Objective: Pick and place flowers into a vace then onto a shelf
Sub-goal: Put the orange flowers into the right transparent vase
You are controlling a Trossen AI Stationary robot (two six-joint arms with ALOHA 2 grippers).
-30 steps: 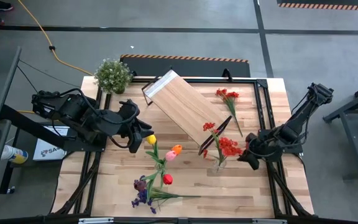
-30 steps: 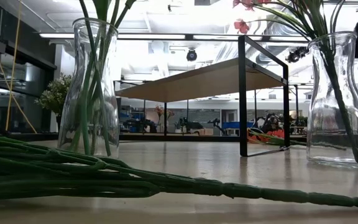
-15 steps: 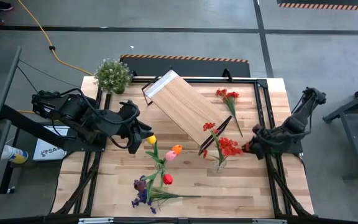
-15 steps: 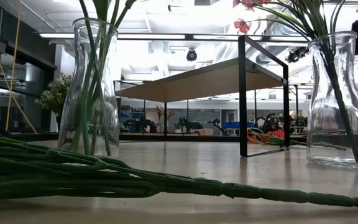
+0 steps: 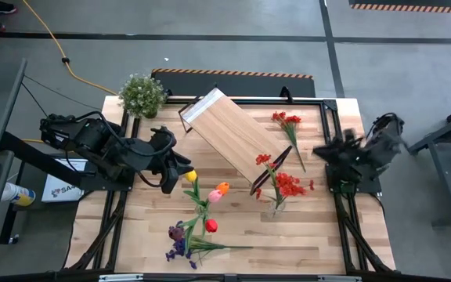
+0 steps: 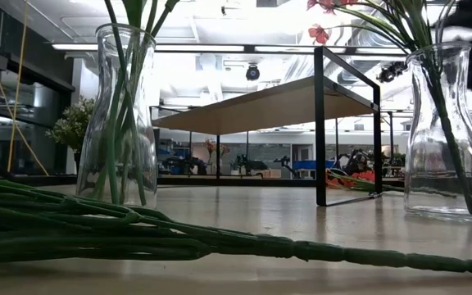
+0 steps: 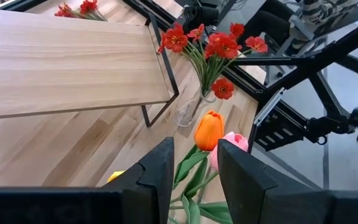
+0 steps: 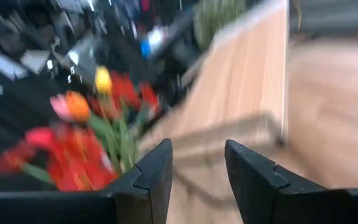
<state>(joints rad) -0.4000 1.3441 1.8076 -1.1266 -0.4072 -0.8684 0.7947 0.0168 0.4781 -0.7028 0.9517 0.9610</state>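
Observation:
Two glass vases stand on the table. One (image 5: 275, 205) holds red flowers (image 5: 288, 185). The other (image 6: 125, 115) holds yellow, orange, pink and red tulips (image 5: 210, 196). A purple spray (image 5: 180, 243) and long green stems (image 6: 138, 233) lie flat near the front edge. More red flowers (image 5: 286, 119) lie at the far right. The shelf (image 5: 229, 137) stands slantwise in the middle. My left gripper (image 7: 196, 146) hovers open above the tulips. My right gripper (image 8: 197, 149) is open and empty, raised near the table's right edge (image 5: 323, 149), pointing across at the red flowers.
A bushy potted plant (image 5: 142, 94) stands at the far left corner. Black frame rails (image 5: 331, 141) run along the table's sides. Bare tabletop lies between the two vases (image 5: 245, 223) and at the front right.
My right gripper has drawn away from the vase of red flowers, rising and going toward the table's far right, and has tipped up from pointing downward to nearly level. The vase and its flowers stay put.

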